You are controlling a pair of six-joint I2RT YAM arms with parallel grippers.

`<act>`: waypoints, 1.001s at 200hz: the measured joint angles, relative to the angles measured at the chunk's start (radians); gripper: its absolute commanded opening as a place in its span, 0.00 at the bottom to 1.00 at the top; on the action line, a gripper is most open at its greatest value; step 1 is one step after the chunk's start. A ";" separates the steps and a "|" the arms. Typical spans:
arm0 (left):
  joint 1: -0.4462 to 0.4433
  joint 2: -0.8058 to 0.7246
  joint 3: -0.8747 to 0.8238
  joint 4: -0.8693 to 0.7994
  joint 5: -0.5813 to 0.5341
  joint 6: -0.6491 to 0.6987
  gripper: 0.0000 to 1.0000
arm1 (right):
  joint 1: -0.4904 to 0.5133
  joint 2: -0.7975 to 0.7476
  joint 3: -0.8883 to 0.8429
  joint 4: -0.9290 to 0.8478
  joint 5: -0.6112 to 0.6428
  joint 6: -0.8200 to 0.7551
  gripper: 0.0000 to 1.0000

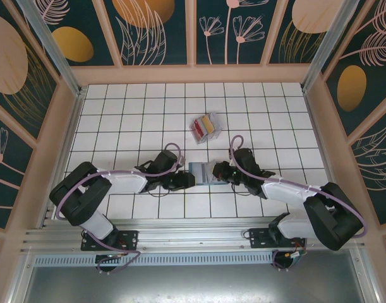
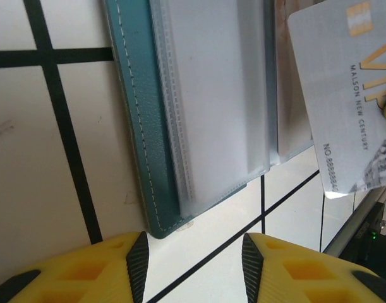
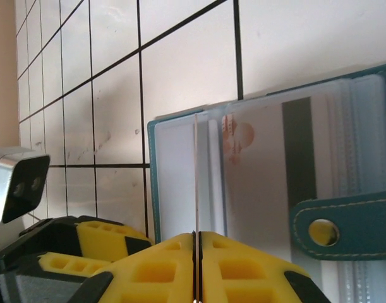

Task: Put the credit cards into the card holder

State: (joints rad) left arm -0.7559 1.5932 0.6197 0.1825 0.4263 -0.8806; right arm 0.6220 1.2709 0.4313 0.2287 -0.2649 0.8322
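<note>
Pale card [image 2: 344,107] reads VIP from left wrist; right pincer [image 3: 197,243] pinches its edge.

Arms [image 1: 126,182] black and white; lilac cables [image 1: 178,151]; end effector fingers [image 2: 72,271] yellow, black-padded.

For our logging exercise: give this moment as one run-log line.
left gripper open by card holder | right gripper shut on pale card

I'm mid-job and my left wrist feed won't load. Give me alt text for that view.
An open teal-blue folding card holder with clear pocket pages lies on the white tiled table, and a pale grey plastic VIP card is tilted in front of its right side. The left pincer shows its yellow fingers apart at the bottom edge, holding nothing.
</note>
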 measured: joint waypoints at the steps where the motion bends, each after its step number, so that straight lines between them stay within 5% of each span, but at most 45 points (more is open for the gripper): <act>1: 0.000 -0.002 0.001 -0.002 -0.002 0.000 0.47 | -0.001 0.000 0.000 0.000 0.000 0.000 0.10; 100: 0.000 0.024 0.169 -0.241 -0.286 0.043 0.44 | -0.014 0.067 0.000 0.039 -0.012 -0.023 0.10; 200: 0.004 0.140 0.269 -0.351 -0.322 0.095 0.29 | -0.014 0.153 0.000 0.123 -0.024 -0.035 0.10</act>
State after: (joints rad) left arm -0.7517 1.7332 0.8890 -0.1684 0.1040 -0.7856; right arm 0.6083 1.4239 0.4313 0.3519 -0.2886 0.7971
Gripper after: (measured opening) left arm 0.309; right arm 0.102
